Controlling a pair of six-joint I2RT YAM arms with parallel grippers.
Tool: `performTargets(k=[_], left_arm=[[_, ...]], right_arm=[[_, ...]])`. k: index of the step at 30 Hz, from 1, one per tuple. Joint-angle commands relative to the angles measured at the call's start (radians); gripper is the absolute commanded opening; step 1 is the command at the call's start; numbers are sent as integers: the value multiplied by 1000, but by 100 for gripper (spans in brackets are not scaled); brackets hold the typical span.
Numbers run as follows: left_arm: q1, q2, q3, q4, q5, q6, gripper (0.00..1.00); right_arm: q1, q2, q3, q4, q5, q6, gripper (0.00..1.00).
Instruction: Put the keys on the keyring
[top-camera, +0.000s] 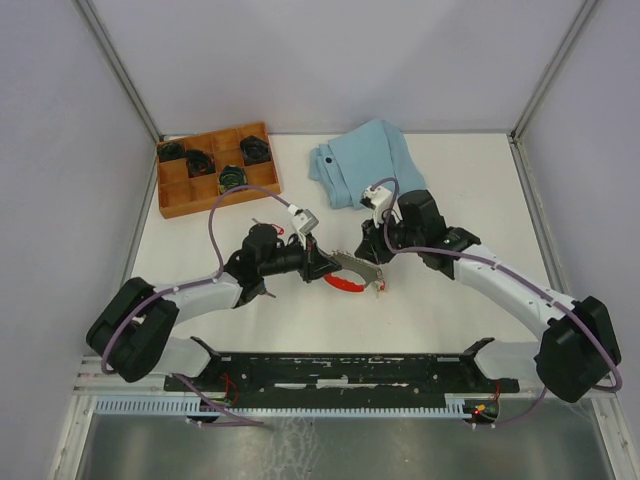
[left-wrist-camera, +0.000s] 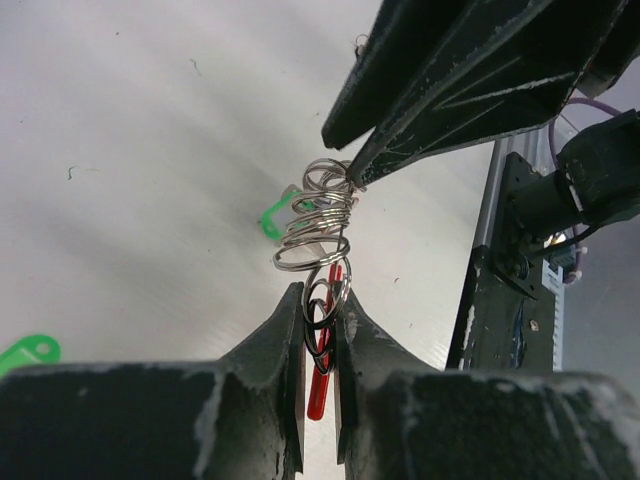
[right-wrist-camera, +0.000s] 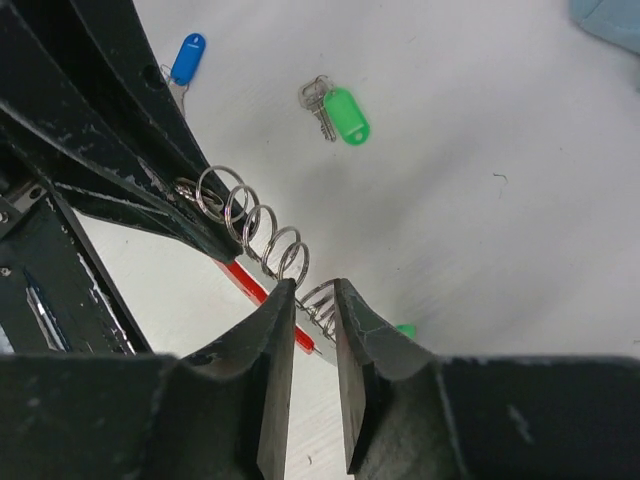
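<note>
Left pincer (left-wrist-camera: 320, 308) on red, silver-looped keyring (left-wrist-camera: 314, 236)

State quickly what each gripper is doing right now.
Left gripper: closed on the keyring.
Right gripper: jaws narrowly apart at the keyring's loops; whether it grips cannot be told.

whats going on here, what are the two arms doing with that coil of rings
Both arms are working on the keyring. The left gripper is clamped on one end of its red strip and loops. The right gripper has its fingers either side of the loops at the other end; whether it actually grips is unclear. A blue-tagged key and a green-tagged key lie loose on the table, not yet on the ring.
</note>
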Motion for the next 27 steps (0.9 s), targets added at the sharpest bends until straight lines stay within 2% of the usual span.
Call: performTargets(k=[1,3,8,13,20,24,27], left_arm=[[-53,-94,76,-184,-95,201,3],[-75,-117,109,-285,-146,259,3],[-172,-123,275,-644,-348,436,3],[-252,-129,425,-880,-539,599,3],[-338,-187,513,-1001,-647,842,3],[-366,-222,483,-993,-672,1001,3],[-386,-256,427,-930,-714,1101,3]], right_arm=[[3,-82,-2,18,54,64,33],[3,-115,-12,12,83,86,40],[1,-220,-63,11,151,116,45],[2,-316,-119,17,240,111,55],[2,-343,-161,59,282,149,66],[1,-344,-193,108,278,182,66],[1,-344,-178,64,304,228,66]])
